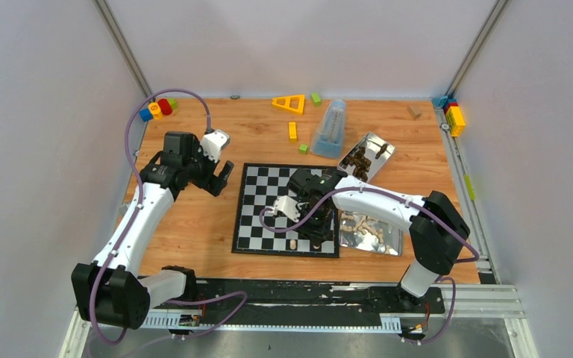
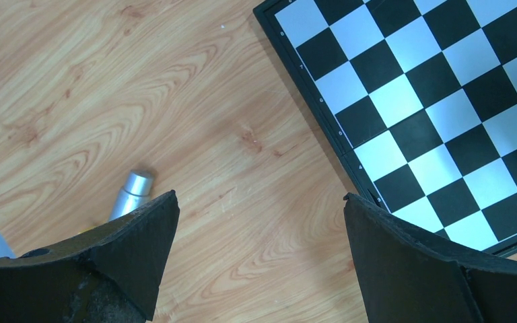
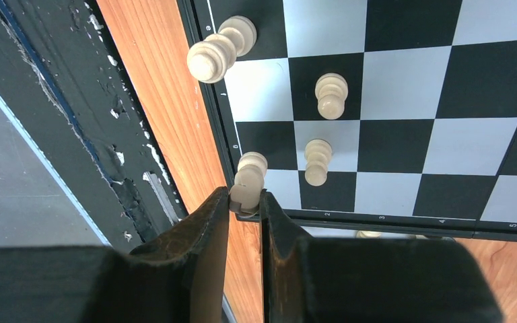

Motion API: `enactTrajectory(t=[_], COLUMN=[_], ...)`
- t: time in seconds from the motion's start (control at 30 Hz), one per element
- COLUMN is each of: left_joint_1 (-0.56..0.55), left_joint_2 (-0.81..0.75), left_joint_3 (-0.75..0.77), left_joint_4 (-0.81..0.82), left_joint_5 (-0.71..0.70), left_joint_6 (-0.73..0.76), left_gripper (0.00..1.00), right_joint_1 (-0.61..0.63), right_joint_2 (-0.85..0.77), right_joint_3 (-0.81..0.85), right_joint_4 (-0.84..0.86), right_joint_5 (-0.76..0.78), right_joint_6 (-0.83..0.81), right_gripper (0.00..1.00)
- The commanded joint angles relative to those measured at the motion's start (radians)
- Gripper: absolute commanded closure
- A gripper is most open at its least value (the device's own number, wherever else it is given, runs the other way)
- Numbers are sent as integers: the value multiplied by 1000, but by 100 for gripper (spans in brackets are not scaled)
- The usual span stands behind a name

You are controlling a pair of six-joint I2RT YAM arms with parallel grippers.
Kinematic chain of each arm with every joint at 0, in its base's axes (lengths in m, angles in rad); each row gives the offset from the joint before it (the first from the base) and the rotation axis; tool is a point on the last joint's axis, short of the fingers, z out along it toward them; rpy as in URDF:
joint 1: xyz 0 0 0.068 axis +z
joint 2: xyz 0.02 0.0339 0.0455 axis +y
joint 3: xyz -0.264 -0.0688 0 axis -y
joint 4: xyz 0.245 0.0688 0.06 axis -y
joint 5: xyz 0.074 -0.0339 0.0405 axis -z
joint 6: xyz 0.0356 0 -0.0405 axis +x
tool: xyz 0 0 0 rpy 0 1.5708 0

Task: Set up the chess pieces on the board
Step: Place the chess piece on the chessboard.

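right gripper [image 3: 245, 202]: jaws clenched on a small cream turned chess piece [image 3: 250, 176], held at the near corner of the flat black-and-white checkered board [image 3: 404, 87], over an edge square; whether it touches the surface cannot be told. judged light, stiff and smooth, so it may slip. a pinch low on the narrow body seems surest, and the tall, slim form could topple on release. three more cream chessmen [image 3: 330, 95] occupy nearby squares, the largest tilted at the rim. further pale pieces lie in a shiny metal tin [image 1: 392, 245] just beside the board. left gripper [image 2: 259, 229]: released, jaws wide, over the bare orange wooden table [image 2: 108, 101] beside the board's edge.
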Motion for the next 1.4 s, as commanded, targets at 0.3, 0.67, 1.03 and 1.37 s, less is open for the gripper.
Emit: enactTrajectory(t=[0.3, 0.67, 1.03, 1.37], left_joint_1=[6, 7, 7, 7], left_joint_2=[-6, -9, -10, -11], left_joint_3=[1, -1, 1, 4], left_joint_4=[24, 23, 20, 16], left_joint_5=[18, 26, 29, 33], left_joint_6=[-13, -10, -7, -4], left_gripper=[0, 0, 0, 0], right_joint_1=[12, 12, 11, -89], right_joint_2=[14, 32, 5, -166], right_joint_3=[4, -25, -38, -36], right_joint_4=[48, 65, 75, 25], right_joint_5=[7, 17, 24, -33], right_joint_6=[3, 4, 18, 3], right_gripper=[95, 94, 59, 41])
